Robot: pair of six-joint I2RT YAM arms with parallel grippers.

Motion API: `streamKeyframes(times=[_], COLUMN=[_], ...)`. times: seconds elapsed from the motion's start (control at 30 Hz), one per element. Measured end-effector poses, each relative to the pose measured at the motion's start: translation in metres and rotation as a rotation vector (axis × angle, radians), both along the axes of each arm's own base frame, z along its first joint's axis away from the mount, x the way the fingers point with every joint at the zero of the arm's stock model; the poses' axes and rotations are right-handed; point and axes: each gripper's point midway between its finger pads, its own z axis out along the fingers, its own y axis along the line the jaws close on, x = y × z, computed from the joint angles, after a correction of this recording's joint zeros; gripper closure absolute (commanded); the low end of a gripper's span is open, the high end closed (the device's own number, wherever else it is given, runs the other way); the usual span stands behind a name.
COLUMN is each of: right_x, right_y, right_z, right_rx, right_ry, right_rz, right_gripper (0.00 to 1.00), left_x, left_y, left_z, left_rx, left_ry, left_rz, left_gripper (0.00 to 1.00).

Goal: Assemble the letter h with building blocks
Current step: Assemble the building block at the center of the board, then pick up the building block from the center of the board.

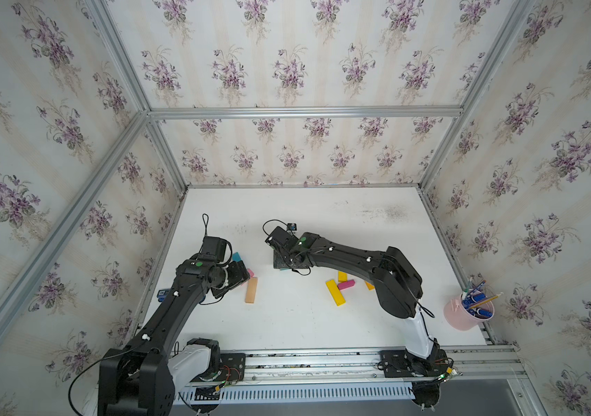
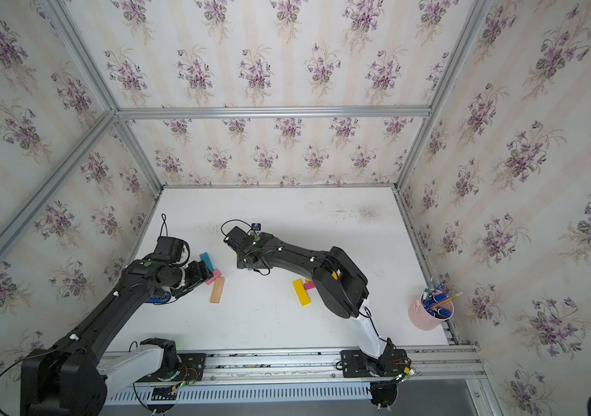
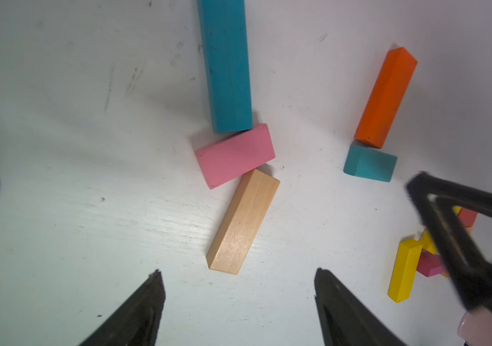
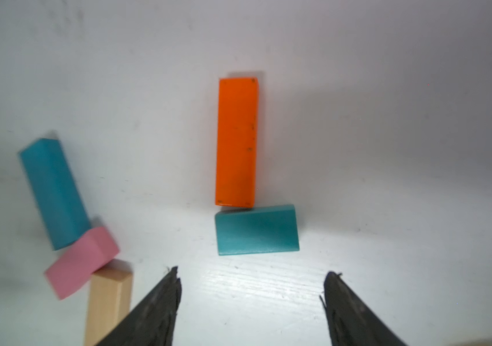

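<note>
A long teal bar (image 3: 226, 66), a short pink block (image 3: 235, 155) and a plain wood bar (image 3: 243, 223) lie end to end in a crooked line. My left gripper (image 3: 238, 274) hangs open just short of the wood bar's end, with nothing between its fingers. An orange bar (image 4: 236, 142) touches a short teal block (image 4: 256, 230) at one end. The right gripper (image 4: 252, 275) stands open just short of that teal block, empty. A yellow bar (image 1: 335, 292) and a magenta block (image 1: 345, 285) lie in a loose heap under the right arm.
A pink cup of pens (image 1: 465, 311) stands at the table's right edge. A small blue object (image 1: 162, 294) sits by the left edge under the left arm. Aluminium rails (image 1: 323, 354) and papered walls close in the white table (image 1: 323, 324).
</note>
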Motion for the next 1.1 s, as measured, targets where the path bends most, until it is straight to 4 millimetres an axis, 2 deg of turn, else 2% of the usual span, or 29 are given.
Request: streamKeyframes(times=[0.1,0.2,0.53,0.7,1.1], right_x=[-0.004,-0.015,-0.038,-0.046,-0.052], right_y=[-0.004,-0.010,-0.024,-0.033,-0.039], right_z=[0.031,0.040,-0.004,-0.009,-0.017], right_rx=[0.022,0.022,-0.039,-0.037,-0.019], right_ry=[-0.058,-0.074,0.015,0.031,0.051], right_rz=[0.024,0.065,0.138,0.136,0.121], right_gripper=[0.22,0.21,0.25,0.26,0.27], left_x=[0.002,0.007,0.024,0.027,0.051], left_y=[-0.002,-0.005,-0.004,-0.003,-0.004], left_z=[-0.011,-0.018,-0.041,-0.054,-0.063], left_rx=[-0.003,-0.005,0.025,0.053,0.107], left_ry=[0.035,0.053,0.110,0.158,0.186], left_rz=[0.010,0.018,0.046,0.052,0.055], left_gripper=[0.16,0.16,0.16,0.15,0.16])
